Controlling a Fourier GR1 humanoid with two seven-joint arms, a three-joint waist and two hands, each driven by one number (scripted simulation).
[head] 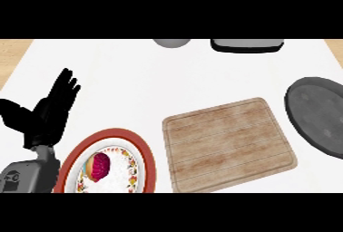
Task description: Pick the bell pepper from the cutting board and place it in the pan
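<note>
We find no bell pepper on the cutting board (227,145), which lies bare between the plate (144,152) and the pan (320,115), well right of our open left hand (50,111), fingers straight; the right hand is out of view.
</note>
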